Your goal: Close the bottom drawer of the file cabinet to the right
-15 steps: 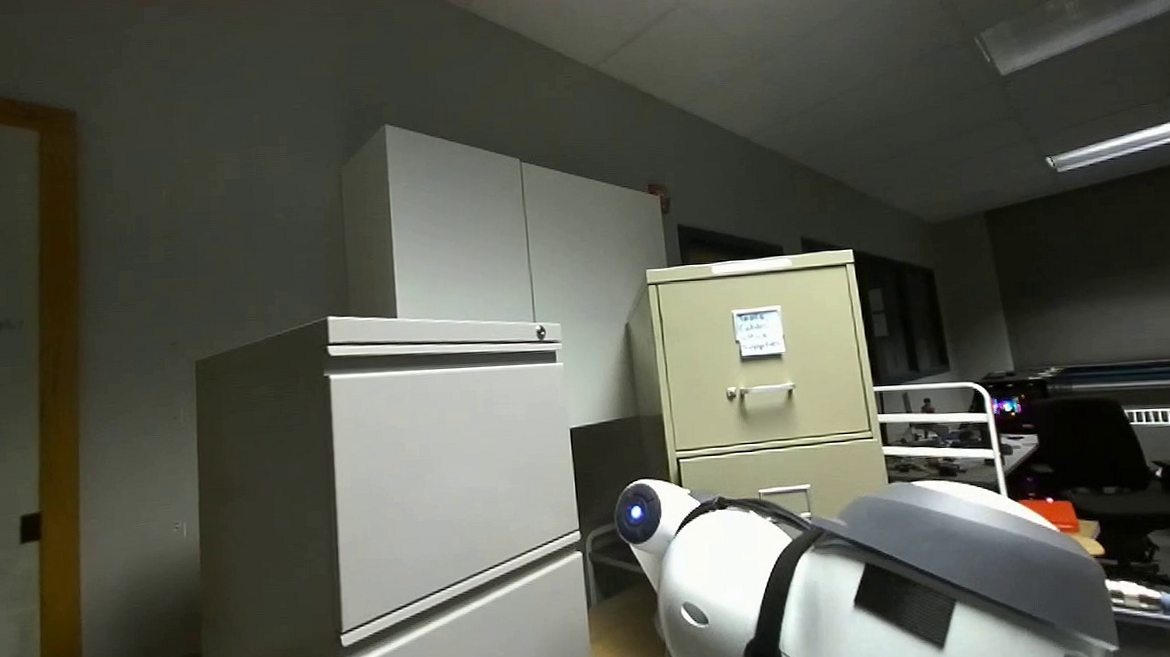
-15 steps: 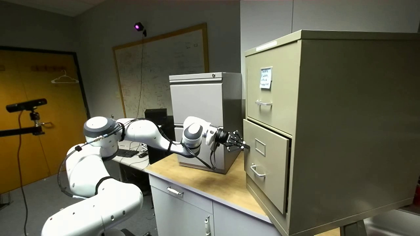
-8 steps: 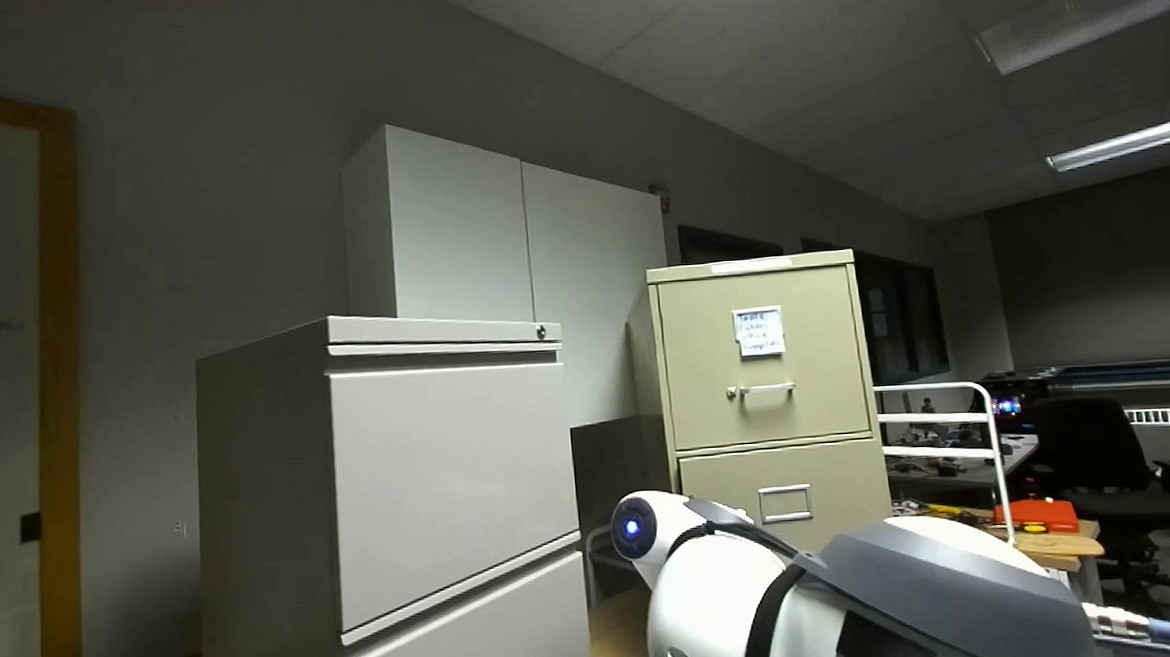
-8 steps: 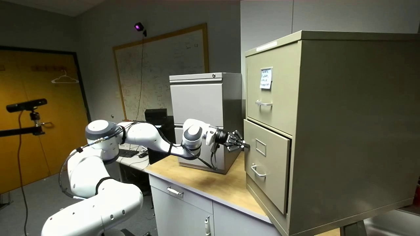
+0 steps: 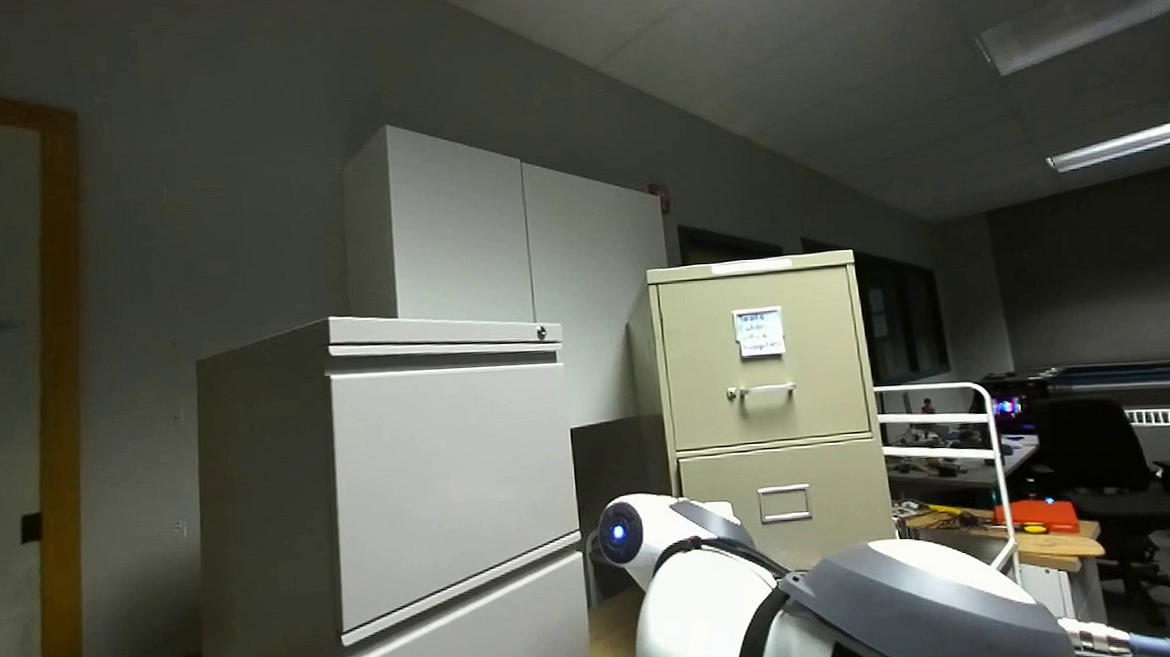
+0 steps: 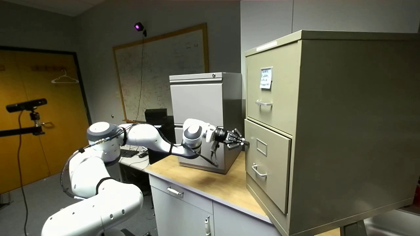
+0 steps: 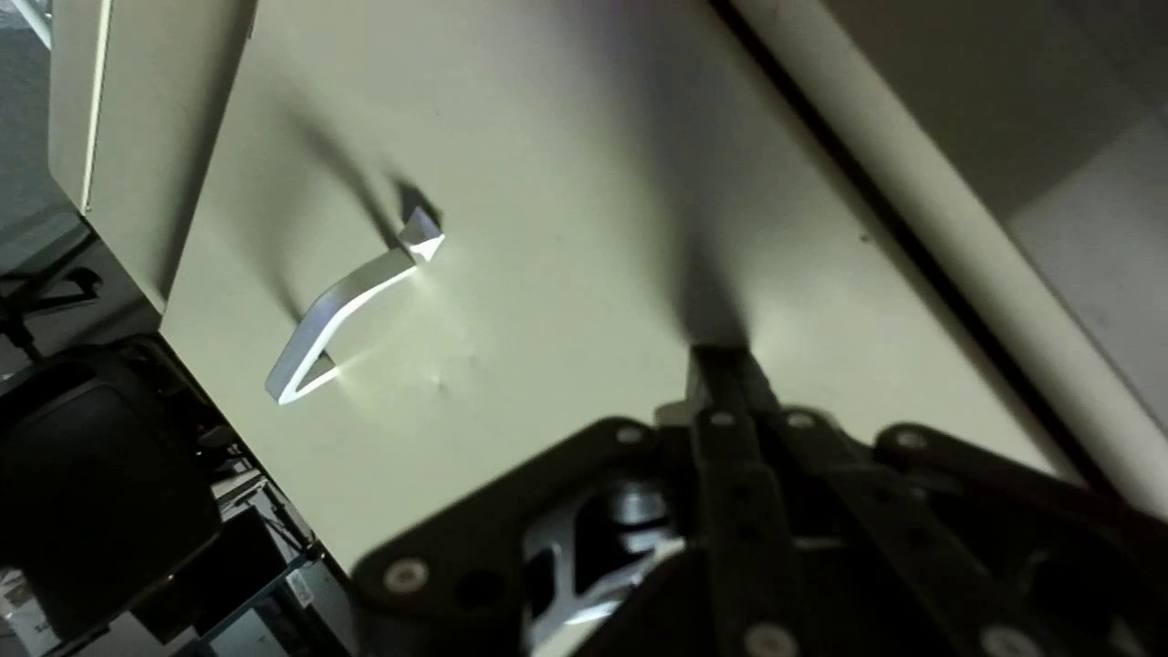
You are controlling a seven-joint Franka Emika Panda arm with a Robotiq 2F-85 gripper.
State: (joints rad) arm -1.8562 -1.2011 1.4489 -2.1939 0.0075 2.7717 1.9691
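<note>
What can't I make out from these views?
Inside of the bottom drawer: hidden behind its front in all views.
Its handle: hidden in an exterior view by the arm.
The jaws: also behind the arm there.
Writing on the paper sheet: too small to read fully in both exterior views.
Rear of the file cabinet: cut off at right in an exterior view.

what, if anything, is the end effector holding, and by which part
Nothing is held: the end effector is shut and touching the front of the bottom drawer, clear of the handle.
</note>
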